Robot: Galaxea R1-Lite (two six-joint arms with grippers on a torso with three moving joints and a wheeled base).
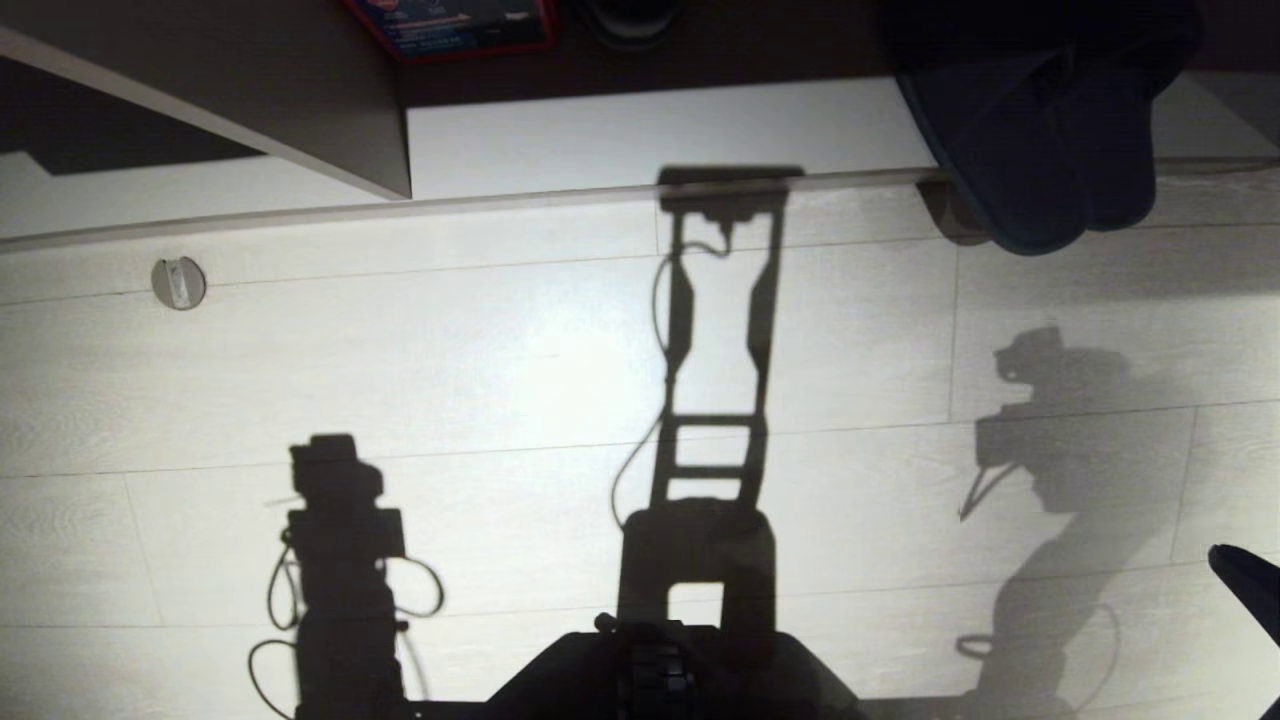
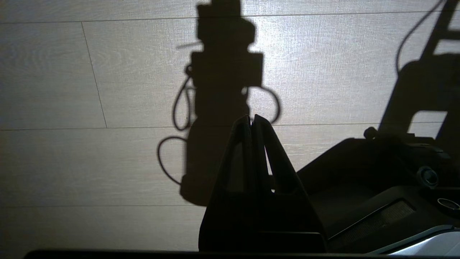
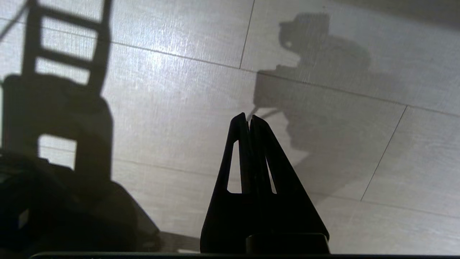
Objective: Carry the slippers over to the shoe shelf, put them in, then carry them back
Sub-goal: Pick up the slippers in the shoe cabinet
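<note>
Now slippers (image 1: 1040,130) on shoe shelf (image 1: 660,130), toes toward floor; both grippers pinched together, empty.

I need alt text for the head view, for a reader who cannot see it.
Dark slippers lie on the shoe shelf, toes overhanging its front edge at upper right. Pale wood floor below carries the robot's shadows; a round floor disc sits at left.

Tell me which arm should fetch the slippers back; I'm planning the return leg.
Right. The slippers sit at the shoe shelf's front edge on the robot's right, and the right arm shows on that side; the left arm is out of the head view. Both jaws are shut, empty.
</note>
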